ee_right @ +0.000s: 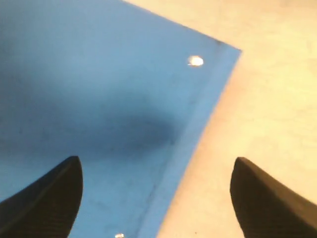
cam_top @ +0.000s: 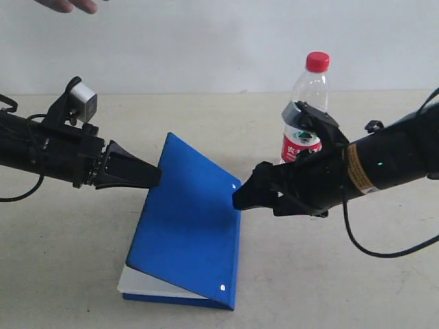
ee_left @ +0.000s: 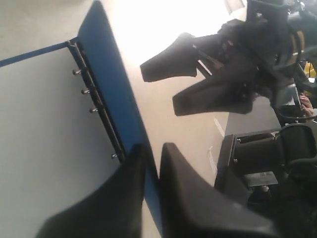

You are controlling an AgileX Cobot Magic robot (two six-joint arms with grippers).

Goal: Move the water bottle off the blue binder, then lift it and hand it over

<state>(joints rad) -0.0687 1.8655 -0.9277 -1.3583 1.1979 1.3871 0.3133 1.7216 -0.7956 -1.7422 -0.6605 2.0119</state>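
**Holding the binder cover up, bottle set aside**

Pinching the far edge of the blue binder [cam_top: 195,219] with the left gripper [cam_top: 156,176], fingers closed on the cover, tilting it up over white pages [cam_top: 137,282]. Hovering with the right gripper [cam_top: 257,202] at the binder's riveted spine side, fingers spread wide, holding nothing. Behind that arm, off the binder: the water bottle [cam_top: 307,92], upright on the table [cam_top: 62,260].

- A pale beige table [cam_top: 62,267] fills the exterior view from 9 through 6 to 3 o'clock. Its matte top shows faint specks and scuffs.
- A plain white wall [cam_top: 206,48] runs across 12 o'clock and meets the table's far edge in a straight line.
- The light is even and soft, casting dim shadows on the table.
- In the left wrist view, a white glare [ee_left: 148,25] washes out part of the tabletop.
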